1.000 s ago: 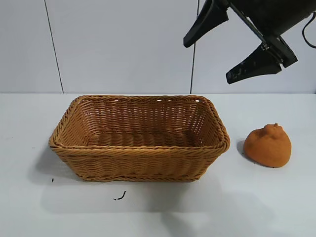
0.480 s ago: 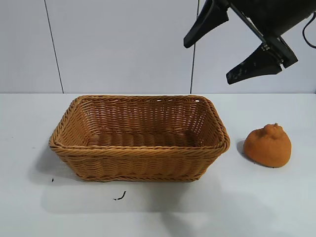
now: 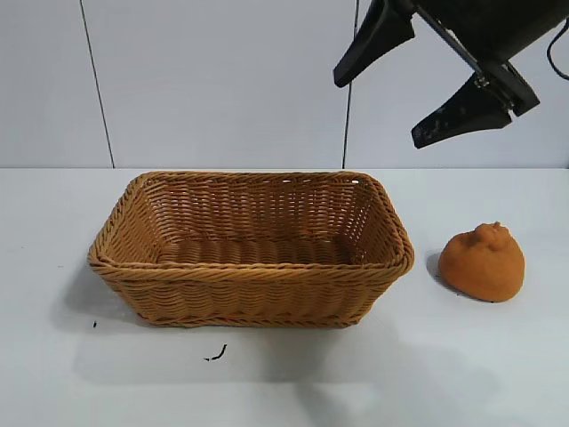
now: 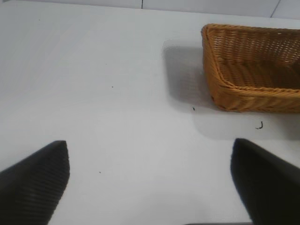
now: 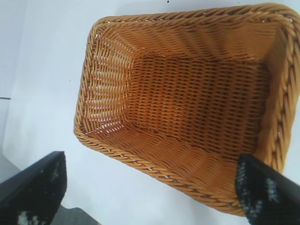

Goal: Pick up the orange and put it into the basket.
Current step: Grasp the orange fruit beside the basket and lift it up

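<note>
The orange (image 3: pixel 482 262), dull and knobbly, rests on the white table just right of the basket (image 3: pixel 249 267) and apart from it. The tan wicker basket sits mid-table with nothing in it. My right gripper (image 3: pixel 379 109) hangs open high above the basket's right end and the orange, holding nothing. In the right wrist view the basket (image 5: pixel 187 16) lies below my right gripper (image 5: pixel 149 164); the orange is out of that view. My left gripper (image 4: pixel 149 145) stands open over bare table, well away from the basket (image 4: pixel 243 98).
Small black scraps lie on the table in front of the basket (image 3: pixel 216 354) and near its left corner (image 3: pixel 94 324). A pale panelled wall stands behind the table. Bare white table surrounds the basket and the orange.
The right gripper has crept very slightly up and to the right. The basket and the orange have not moved.
</note>
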Action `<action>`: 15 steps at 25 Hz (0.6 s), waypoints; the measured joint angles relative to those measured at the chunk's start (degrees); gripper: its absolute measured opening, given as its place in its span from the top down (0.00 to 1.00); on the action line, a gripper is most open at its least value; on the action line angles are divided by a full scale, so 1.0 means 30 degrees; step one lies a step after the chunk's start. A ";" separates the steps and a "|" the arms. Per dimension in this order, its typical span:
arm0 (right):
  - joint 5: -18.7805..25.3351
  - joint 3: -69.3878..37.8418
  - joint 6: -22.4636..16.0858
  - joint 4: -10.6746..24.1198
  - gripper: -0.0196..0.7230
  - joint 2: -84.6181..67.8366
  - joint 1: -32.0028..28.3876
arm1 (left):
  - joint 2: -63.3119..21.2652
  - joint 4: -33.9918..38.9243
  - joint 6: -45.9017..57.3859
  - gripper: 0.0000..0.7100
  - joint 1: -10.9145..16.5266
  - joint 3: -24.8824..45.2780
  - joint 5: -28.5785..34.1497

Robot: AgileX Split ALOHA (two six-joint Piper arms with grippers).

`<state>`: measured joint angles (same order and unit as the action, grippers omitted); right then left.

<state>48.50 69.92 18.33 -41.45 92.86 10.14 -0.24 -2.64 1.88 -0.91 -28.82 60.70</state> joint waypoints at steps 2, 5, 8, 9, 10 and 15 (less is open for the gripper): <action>0.0341 0.0706 -0.0963 0.1970 0.04 0.0000 0.0000 | 0.0000 0.0000 0.0000 0.05 0.0000 0.0000 0.0000; 0.0809 0.1732 -0.2824 0.5401 0.04 0.0000 0.0000 | 0.0000 0.0000 0.0000 0.05 0.0000 0.0000 0.0000; 0.1285 0.2381 -0.4558 0.8601 0.04 0.0000 0.0000 | 0.0000 0.0000 0.0000 0.05 0.0000 0.0000 0.0000; 0.1365 0.2485 -0.4896 0.9565 0.04 0.0000 0.0000 | 0.0000 0.0000 0.0000 0.05 0.0000 0.0000 0.0000; 0.1484 0.2578 -0.5308 1.0307 0.04 0.0000 0.0000 | 0.0000 0.0000 0.0000 0.05 0.0000 0.0000 0.0000; 0.1751 0.2656 -0.7081 1.3504 0.04 0.0000 0.0000 | 0.0000 0.0000 0.0000 0.05 0.0000 0.0000 0.0000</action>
<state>53.75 77.89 -2.91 -0.94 92.86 10.14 -0.24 -2.64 1.88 -0.91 -28.82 60.70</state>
